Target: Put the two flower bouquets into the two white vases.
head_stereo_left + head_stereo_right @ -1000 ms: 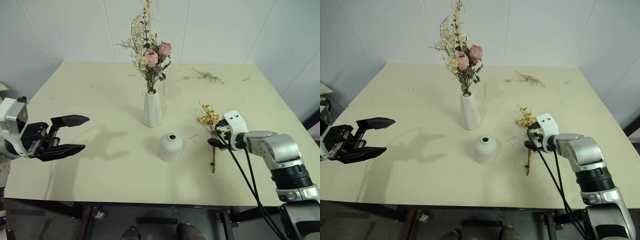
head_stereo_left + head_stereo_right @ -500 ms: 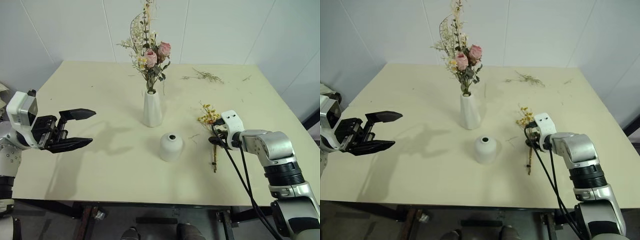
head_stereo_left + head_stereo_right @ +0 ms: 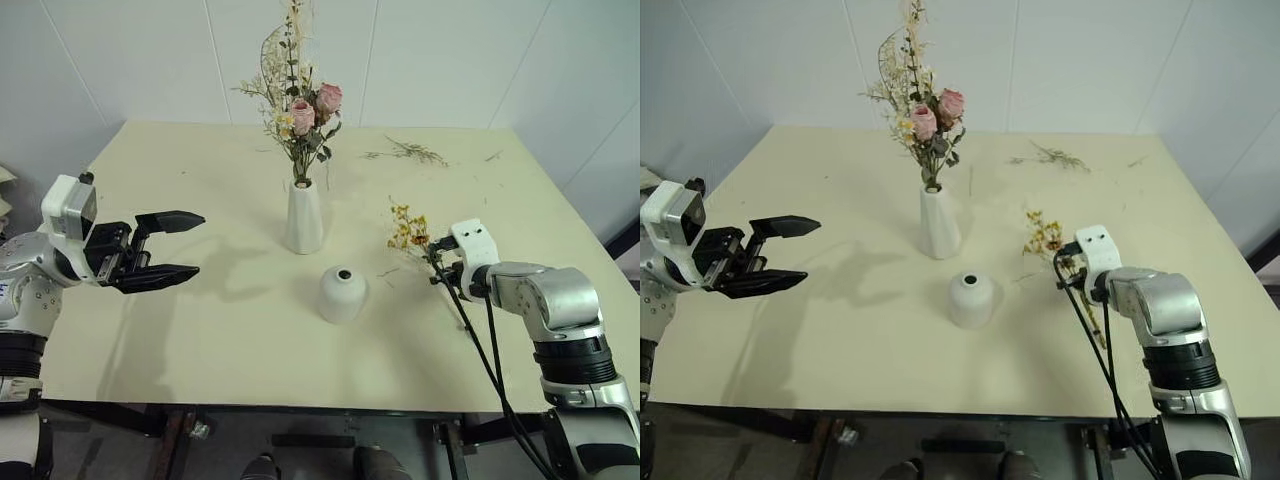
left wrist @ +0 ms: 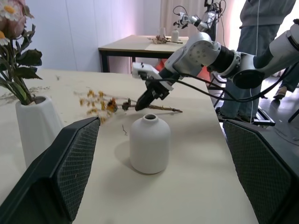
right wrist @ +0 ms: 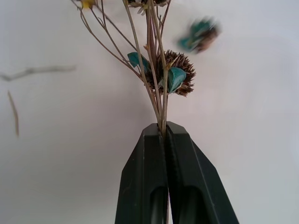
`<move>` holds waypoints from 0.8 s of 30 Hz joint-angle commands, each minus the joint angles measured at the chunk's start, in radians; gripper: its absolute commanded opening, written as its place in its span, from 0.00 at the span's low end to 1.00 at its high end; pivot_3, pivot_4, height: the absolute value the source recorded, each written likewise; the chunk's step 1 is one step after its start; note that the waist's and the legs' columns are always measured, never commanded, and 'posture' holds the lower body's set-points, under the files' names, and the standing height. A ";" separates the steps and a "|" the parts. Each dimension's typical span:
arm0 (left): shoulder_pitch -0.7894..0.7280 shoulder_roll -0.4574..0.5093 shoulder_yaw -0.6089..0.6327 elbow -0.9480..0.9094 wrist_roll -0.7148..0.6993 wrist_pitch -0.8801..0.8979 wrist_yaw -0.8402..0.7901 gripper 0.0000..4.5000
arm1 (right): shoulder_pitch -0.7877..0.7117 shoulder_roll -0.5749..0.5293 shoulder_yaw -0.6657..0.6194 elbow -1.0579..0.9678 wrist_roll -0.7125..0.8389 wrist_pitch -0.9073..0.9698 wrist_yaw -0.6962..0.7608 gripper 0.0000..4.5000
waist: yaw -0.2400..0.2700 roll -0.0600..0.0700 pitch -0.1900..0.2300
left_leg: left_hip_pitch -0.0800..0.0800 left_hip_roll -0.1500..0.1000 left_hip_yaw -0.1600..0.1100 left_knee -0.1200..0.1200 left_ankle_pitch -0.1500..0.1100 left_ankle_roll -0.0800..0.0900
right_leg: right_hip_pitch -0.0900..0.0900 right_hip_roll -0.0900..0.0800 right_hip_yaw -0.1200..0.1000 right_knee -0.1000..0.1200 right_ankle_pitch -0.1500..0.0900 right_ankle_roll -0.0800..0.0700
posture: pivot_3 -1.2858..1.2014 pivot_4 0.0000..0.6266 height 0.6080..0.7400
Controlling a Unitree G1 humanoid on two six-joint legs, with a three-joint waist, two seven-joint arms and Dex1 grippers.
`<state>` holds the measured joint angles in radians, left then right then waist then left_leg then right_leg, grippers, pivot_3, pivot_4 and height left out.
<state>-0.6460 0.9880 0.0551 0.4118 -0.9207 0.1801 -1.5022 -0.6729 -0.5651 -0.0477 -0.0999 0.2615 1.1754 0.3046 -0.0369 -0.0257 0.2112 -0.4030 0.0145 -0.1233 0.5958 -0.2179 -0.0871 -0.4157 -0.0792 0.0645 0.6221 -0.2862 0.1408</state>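
two black fingers (image 5: 163, 140) tight on the yellow bunch's (image 3: 408, 228) stems

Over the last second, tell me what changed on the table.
The right tool closed on the stems of the yellow bouquet, its stem end swinging toward the robot's right. The left tool, open, moved in toward the table's middle. The rose bouquet in the tall vase and the short vase stayed put.
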 commanded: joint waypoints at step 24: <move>-0.141 0.004 -0.120 0.077 -0.032 -0.032 -0.112 1.00 | 0.035 0.417 -0.043 -0.298 0.134 -0.779 -0.005 0.01 | -0.021 0.001 0.000 | 0.000 0.001 -0.001 -0.001 0.000 0.000 | -0.001 0.000 0.000 0.004 -0.001 -0.001 | 0.52 0.24 1.00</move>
<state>-0.7752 0.9810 -0.0717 0.4868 -0.9290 0.1591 -1.5022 -0.6436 -0.1476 -0.0993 -0.3542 0.3822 0.4302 0.2803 -0.0576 -0.0248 0.2117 -0.4026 0.0150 -0.1241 0.5948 -0.2177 -0.0872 -0.4171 -0.0788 0.0644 0.6262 -0.2870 0.1401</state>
